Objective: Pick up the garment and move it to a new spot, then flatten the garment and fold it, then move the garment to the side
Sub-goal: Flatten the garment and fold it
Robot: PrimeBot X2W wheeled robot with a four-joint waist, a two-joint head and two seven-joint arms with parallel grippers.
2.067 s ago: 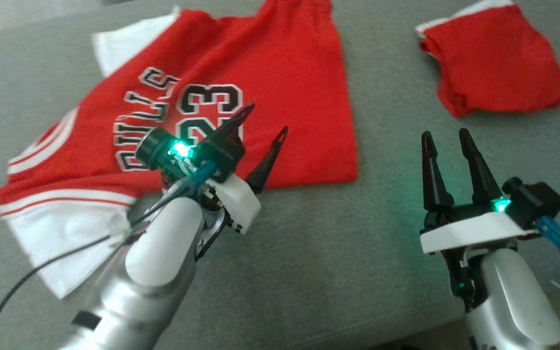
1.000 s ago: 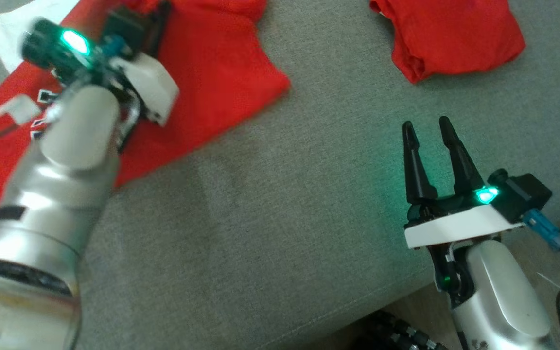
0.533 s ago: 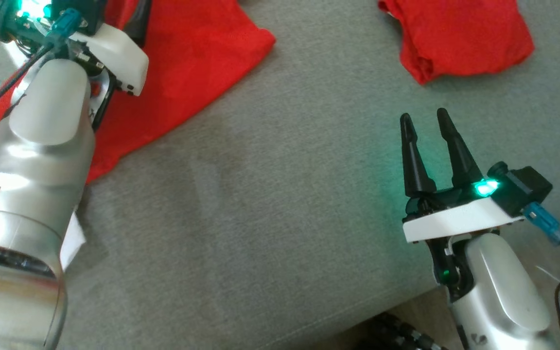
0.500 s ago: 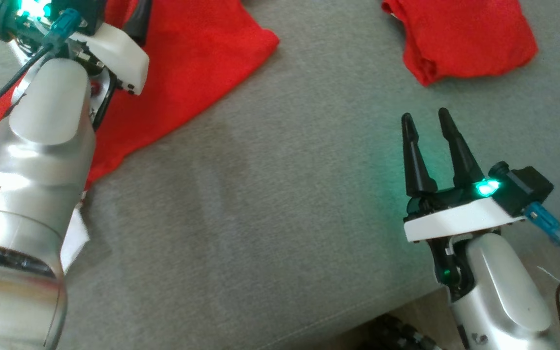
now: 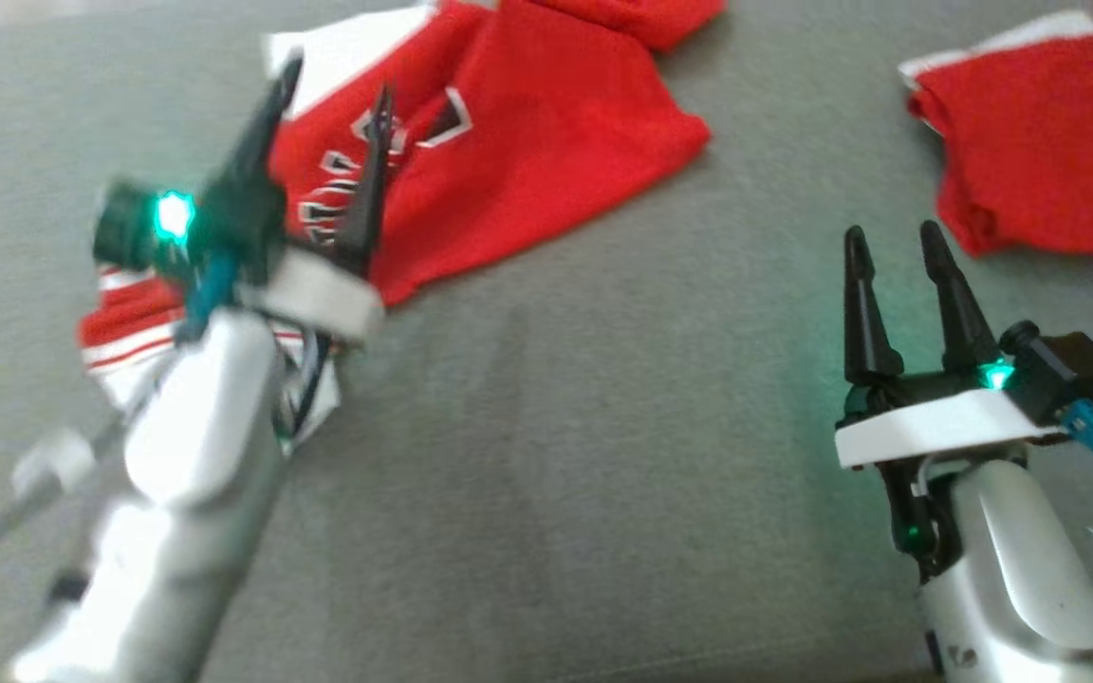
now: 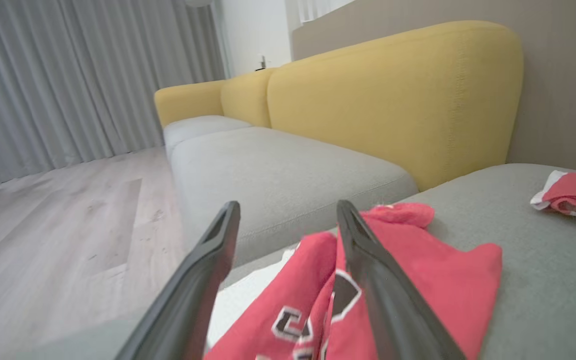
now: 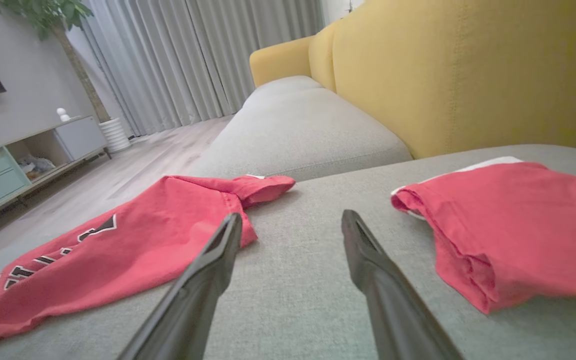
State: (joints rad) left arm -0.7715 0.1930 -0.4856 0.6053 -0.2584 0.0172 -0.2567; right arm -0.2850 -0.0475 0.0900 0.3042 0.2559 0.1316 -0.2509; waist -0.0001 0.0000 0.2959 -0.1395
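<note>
left gripper (image 5: pixel 336 90) and right gripper (image 5: pixel 893 232) had fingers spread, holding nothing; it looked best to pinch the jersey (image 5: pixel 527 142) by its corners and pull it flat.

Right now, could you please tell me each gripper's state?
Left gripper: open, holding nothing, above the red jersey with black lettering.
Right gripper: open, empty, over the grey fabric sofa seat.

Left arm (image 5: pixel 191 446) blurred, jersey (image 5: pixel 527 142) lettering partly behind fingers (image 5: pixel 366 180)
</note>
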